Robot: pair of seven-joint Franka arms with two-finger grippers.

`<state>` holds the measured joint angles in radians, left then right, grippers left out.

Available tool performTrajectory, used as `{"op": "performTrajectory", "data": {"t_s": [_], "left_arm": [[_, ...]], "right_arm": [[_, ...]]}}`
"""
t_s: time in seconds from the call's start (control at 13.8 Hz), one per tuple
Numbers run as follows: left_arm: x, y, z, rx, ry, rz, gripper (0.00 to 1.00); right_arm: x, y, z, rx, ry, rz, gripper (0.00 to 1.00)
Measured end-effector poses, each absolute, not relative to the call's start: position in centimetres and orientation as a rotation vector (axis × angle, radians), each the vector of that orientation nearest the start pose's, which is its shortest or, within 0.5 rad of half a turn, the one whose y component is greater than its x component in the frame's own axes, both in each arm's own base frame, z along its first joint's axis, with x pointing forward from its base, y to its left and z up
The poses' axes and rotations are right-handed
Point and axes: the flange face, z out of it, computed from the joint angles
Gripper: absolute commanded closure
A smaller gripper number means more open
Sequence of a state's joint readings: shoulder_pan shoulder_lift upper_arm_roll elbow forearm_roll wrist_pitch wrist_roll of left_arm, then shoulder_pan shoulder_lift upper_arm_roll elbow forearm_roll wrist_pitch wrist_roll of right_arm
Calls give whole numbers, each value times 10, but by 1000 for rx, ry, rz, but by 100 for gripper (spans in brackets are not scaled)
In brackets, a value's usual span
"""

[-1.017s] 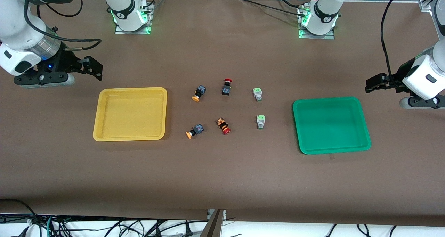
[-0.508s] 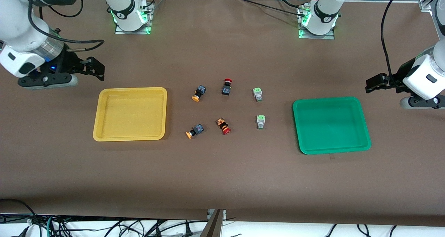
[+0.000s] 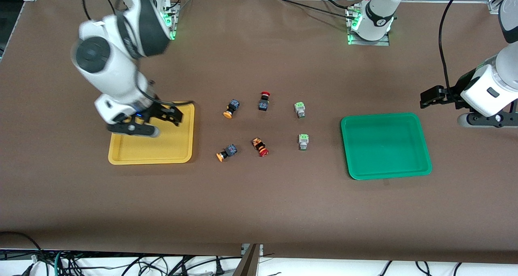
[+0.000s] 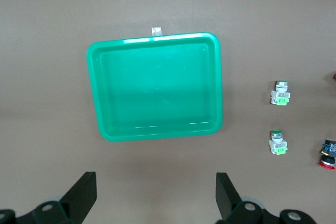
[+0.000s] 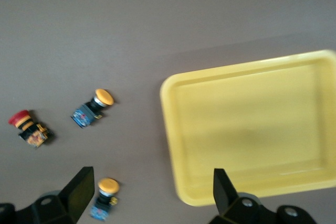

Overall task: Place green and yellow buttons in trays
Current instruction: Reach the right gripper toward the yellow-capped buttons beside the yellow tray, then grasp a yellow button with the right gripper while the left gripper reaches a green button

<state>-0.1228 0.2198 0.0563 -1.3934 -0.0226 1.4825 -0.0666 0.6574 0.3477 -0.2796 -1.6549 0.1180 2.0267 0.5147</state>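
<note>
Buttons all sit loose on the surface [image 3: 259, 211] between the two trays: yellow ones [image 3: 231, 109] [image 3: 226, 152] toward the yellow tray [image 3: 151, 156], green ones [image 3: 300, 109] [image 3: 303, 141] toward the green tray [image 3: 386, 145], two red ones [image 3: 264, 101] [image 3: 260, 146] in the middle. Right gripper [image 3: 172, 115] hangs over the yellow tray, fingers wide open and holding nothing. Left gripper [image 3: 431, 98] hovers over bare surface near the green tray's corner, fingers open too.
</note>
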Motion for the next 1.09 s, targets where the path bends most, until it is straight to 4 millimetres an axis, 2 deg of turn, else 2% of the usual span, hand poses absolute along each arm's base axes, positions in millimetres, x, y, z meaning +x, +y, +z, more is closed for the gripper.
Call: {"op": "performTrajectory", "data": {"t_s": [0.15, 0.29, 0.44, 0.58, 0.73, 0.87, 1.09], "left_arm": [[613, -64, 560, -3172, 28, 225, 0], [622, -85, 541, -3191, 58, 233, 0], [629, -111, 521, -3202, 56, 238, 0], [633, -145, 497, -3205, 6, 236, 0], [631, -186, 464, -3205, -23, 207, 0], [618, -225, 422, -3199, -53, 191, 0], [580, -272, 351, -3175, -116, 202, 0]], "right_arm": [[614, 302, 377, -3046, 424, -14, 0], [625, 329, 334, -2987, 573, 11, 0], [629, 347, 290, -2935, 694, 10, 0], [624, 363, 248, -2923, 767, 5, 0], [617, 375, 212, -2930, 803, -1, 0], [613, 379, 188, -2923, 819, 1, 1], [614, 378, 172, -2922, 826, -16, 4]]}}
